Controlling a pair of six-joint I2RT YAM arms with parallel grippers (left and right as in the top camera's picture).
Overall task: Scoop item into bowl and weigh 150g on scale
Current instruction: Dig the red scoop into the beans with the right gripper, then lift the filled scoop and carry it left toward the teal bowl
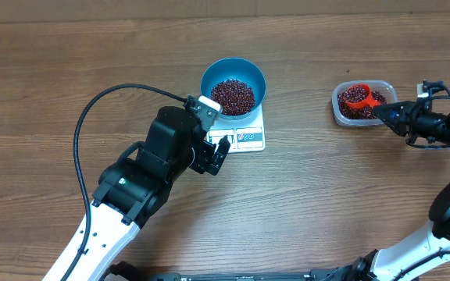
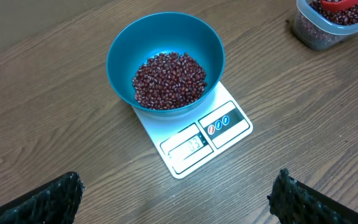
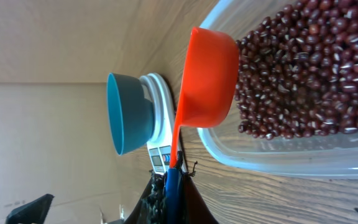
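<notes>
Beans [image 1: 233, 95] in blue bowl [image 1: 209, 74] on scale [image 1: 248, 137]; orange scoop [image 1: 357, 95] at tub [image 1: 337, 107].
L gripper [image 1: 214, 129] jaws wide open, empty, by scale. R gripper [image 1: 385, 112] clamps scoop handle; a heaped or tilted carry could spill beans, overshoot target wt.

A: Where is the light blue bowl [image 2: 166, 34] being carried?
B: It is being borne upright on the white scale [image 2: 194, 134], whose display edge is being left uncovered.
A: And the red-brown beans [image 2: 169, 79]?
B: A loose heap is being held in the bowl; more are being kept in the clear tub [image 2: 319, 34], well apart.
</notes>
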